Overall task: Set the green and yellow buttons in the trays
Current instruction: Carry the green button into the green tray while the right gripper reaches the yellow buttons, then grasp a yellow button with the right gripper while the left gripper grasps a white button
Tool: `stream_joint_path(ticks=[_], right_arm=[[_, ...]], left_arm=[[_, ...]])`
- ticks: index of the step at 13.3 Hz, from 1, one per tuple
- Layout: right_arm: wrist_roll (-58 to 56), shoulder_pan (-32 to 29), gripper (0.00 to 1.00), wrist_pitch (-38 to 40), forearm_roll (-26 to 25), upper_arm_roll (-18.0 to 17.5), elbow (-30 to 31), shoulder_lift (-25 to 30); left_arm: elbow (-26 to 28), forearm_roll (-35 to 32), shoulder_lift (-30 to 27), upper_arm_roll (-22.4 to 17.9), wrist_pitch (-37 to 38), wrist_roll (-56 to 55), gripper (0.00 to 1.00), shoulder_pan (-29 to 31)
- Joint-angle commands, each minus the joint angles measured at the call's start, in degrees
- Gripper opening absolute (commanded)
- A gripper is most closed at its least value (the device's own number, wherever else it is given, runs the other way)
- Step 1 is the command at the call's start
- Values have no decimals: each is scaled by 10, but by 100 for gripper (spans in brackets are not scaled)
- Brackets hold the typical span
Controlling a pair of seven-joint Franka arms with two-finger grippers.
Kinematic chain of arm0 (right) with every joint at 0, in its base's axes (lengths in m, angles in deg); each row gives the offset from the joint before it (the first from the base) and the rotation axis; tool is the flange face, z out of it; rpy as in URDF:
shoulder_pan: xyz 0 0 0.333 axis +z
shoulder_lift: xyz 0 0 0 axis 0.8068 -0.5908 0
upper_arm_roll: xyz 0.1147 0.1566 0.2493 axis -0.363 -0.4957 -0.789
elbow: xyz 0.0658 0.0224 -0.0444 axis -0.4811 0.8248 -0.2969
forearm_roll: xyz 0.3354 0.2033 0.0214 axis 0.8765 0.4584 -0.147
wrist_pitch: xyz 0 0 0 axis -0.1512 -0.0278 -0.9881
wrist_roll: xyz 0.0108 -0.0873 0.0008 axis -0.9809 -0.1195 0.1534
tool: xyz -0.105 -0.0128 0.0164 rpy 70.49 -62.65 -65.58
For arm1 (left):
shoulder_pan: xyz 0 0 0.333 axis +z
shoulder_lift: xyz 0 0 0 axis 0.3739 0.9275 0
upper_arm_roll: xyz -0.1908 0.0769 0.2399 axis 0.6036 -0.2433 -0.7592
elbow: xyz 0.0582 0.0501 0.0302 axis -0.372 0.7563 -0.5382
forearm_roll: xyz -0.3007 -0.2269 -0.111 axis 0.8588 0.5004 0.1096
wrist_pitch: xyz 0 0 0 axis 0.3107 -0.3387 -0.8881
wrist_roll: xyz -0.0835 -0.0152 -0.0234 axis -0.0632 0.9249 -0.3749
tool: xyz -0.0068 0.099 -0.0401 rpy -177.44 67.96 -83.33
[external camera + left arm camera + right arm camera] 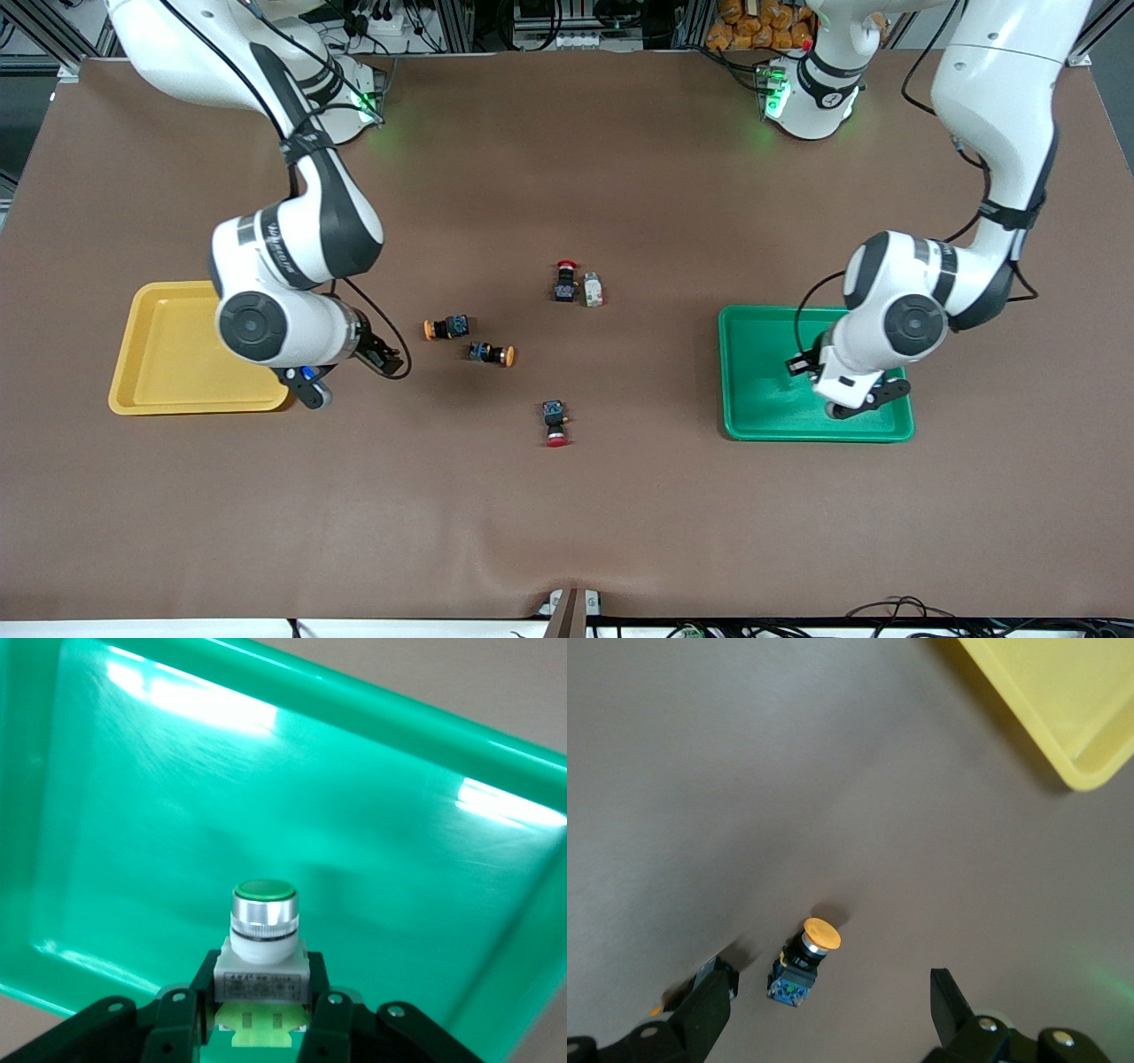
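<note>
My left gripper (261, 979) is shut on the whitish body of a green button (263, 921) with a silver collar, held low over the green tray (372, 780). In the front view the left gripper (800, 364) hangs over the green tray (762, 412). My right gripper (390, 359) stands open between the yellow tray (168, 354) and two yellow buttons (446, 327) (492, 354) lying on the table. In the right wrist view one yellow button (806, 957) lies between the spread fingers of the right gripper (828, 997), untouched. Another green button (593, 290) lies mid-table.
Two red-capped switches lie on the brown table, one (565, 280) beside the loose green button, one (555, 422) nearer to the front camera. A corner of the yellow tray (1063, 718) shows in the right wrist view.
</note>
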Motion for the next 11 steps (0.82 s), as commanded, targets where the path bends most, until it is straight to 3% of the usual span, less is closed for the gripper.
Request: stream_joint_path(ticks=[1,2,5,8,11], right_arm=[[88,32,100,-36,2,4,40,10],[110,44,100,-72,2,4,67,8],[155,76,100,-226,2,4,165,6],[156,79,100,-236,2,4,171,-5],[157,91,100,-266,3,4,190,-16]], left_arm=[[15,-14,-6,8,-10,66,43,50],[13,-14,-1,8,-14,67,99,61],[14,-9,-11,11,-10,55,100,60],[11,-2,-26,51,13,19,100,61],[6,-1,-22,122,18,-121,100,43]])
